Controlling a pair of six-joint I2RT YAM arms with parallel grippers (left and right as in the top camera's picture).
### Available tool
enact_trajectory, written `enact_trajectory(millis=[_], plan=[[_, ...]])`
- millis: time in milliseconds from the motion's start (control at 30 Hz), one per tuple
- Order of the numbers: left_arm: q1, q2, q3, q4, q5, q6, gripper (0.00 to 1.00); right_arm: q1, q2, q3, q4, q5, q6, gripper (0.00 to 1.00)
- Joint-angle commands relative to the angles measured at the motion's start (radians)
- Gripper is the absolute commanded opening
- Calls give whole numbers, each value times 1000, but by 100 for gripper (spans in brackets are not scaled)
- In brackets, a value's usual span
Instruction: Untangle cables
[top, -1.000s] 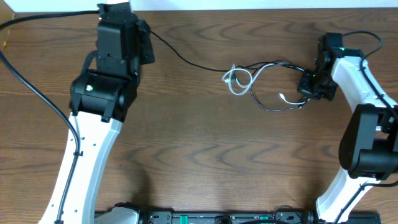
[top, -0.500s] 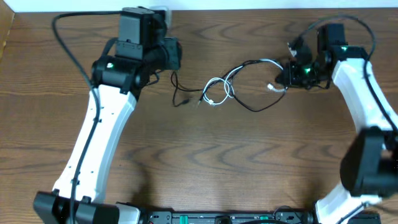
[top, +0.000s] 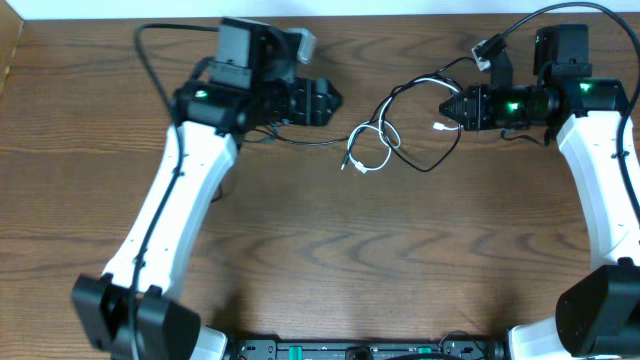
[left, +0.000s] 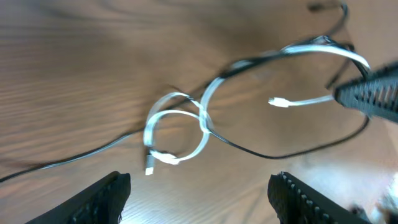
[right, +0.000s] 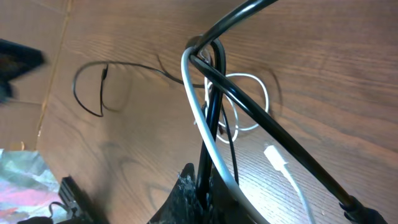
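The cables lie tangled at the table's middle. The white cable (top: 385, 140) forms a small loop (left: 151, 127). The black cable (top: 430, 167) sweeps round it and trails left (left: 280, 154). My left gripper (top: 335, 100) is open just left of the tangle, its fingers (left: 106, 199) wide apart over bare wood, holding nothing. My right gripper (top: 450, 108) is shut on both cables where they rise to the right; black (right: 249, 106) and white (right: 199, 106) strands run from its jaws (right: 208, 186). A white plug (right: 277, 158) hangs free near it.
Thick black arm wires arc over the left arm (top: 160, 45) and the right arm (top: 545, 15). The table's back edge (top: 400, 14) runs close behind both grippers. The black cable's thin tail (right: 90, 93) lies curled on the wood to the left.
My left gripper has opened and let go of the black cable, and it has swung right toward the tangle. The right gripper stays shut and has lifted the strands well up.
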Motion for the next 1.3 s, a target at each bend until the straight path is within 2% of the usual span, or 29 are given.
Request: enact_trajectory(millis=[0, 100, 333, 500, 767, 833, 900, 933, 967, 1033, 1100, 1167, 1267], plan=[[-42, 89, 27, 37, 154, 66, 75, 0, 0, 11, -8, -57, 2, 1], [-71, 152, 27, 133, 219, 69, 75, 0, 0, 11, -19, -58, 1, 1], [-150, 255, 27, 391, 212, 79, 76, 0, 0, 11, -31, -58, 0, 1], [-184, 314, 27, 512, 100, 80, 75, 0, 0, 11, -30, -55, -2, 1], [-187, 386, 27, 625, 89, 80, 63, 0, 0, 11, -30, -55, -2, 1], [-186, 400, 27, 626, 64, 80, 54, 0, 0, 11, -30, -55, -2, 1], [-183, 403, 27, 627, 48, 80, 24, 0, 0, 11, -30, -42, -2, 1], [-181, 402, 27, 631, 48, 80, 13, 0, 0, 11, -31, -23, -2, 1], [-178, 401, 27, 634, 48, 80, 8, 0, 0, 11, -32, -3, -2, 1], [-163, 395, 27, 629, 49, 75, 8, 0, 0, 10, -38, 122, 41, 1], [-143, 378, 27, 613, 63, 66, 7, 0, 6, 3, -44, 362, 178, 1], [-126, 355, 27, 591, 85, 53, 8, 0, 19, -10, -45, 508, 271, 1], [-104, 303, 27, 523, 133, 49, 8, 0, 64, -40, -29, 597, 348, 1]])
